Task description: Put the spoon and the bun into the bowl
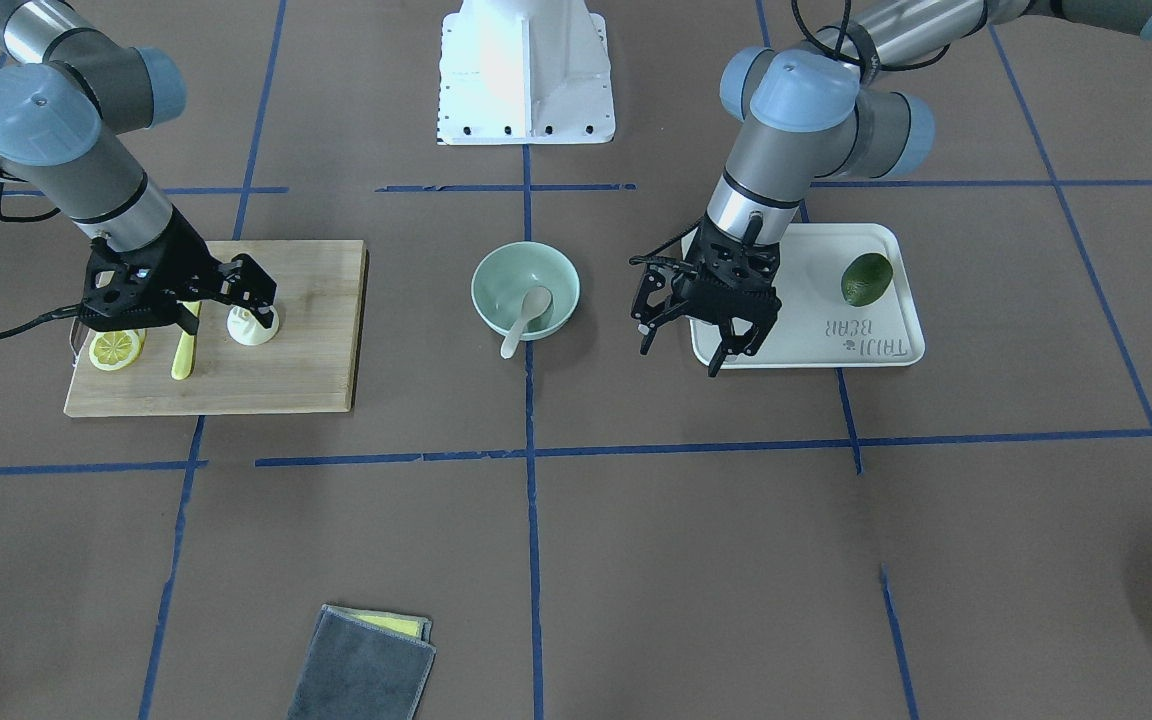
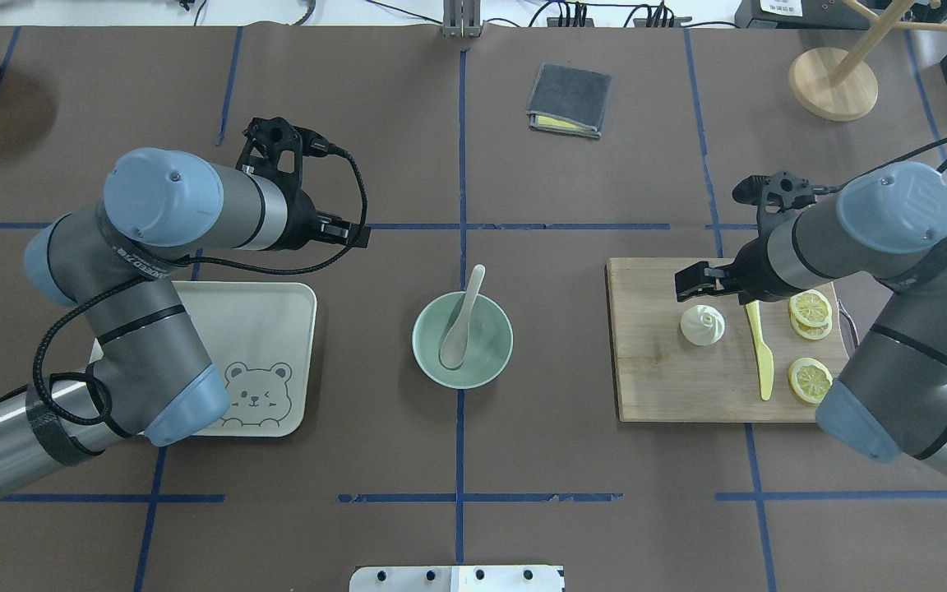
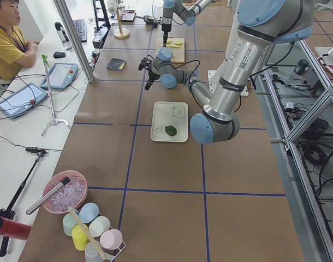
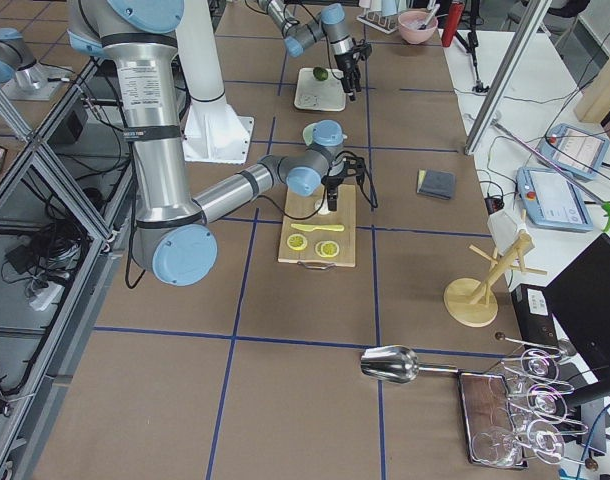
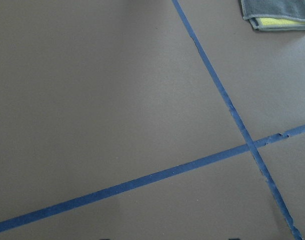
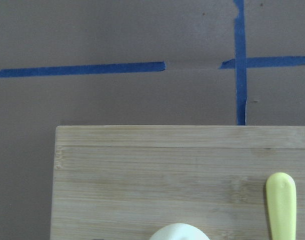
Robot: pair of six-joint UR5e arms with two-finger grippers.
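— Where did we find the spoon?

— We saw the spoon (image 2: 461, 325) lying in the bowl (image 2: 428, 358). Its scoop was down inside, and in the overhead view its handle leaned out over the rim toward twelve o'clock.

— And the bun?

— The bun (image 2: 702, 324) sat pleats-up on the cutting board (image 2: 671, 386), at three o'clock from the bowl and well apart from it. The yellow knife (image 2: 761, 353) lay at the bun's three o'clock, with the lemon slices (image 2: 810, 308) beyond it.

— What did we make of the claws?

— The right gripper (image 2: 687, 285) hung close by the bun, at its twelve o'clock in the overhead view. Its jaws were spread wide and did not touch the bun. The left gripper (image 1: 686, 345) had its fingers spread wide and held nothing. It hung over bare table just off the tray's corner, between ten and eleven o'clock from the bowl in the overhead view. On the tray we saw an avocado (image 1: 866, 278).
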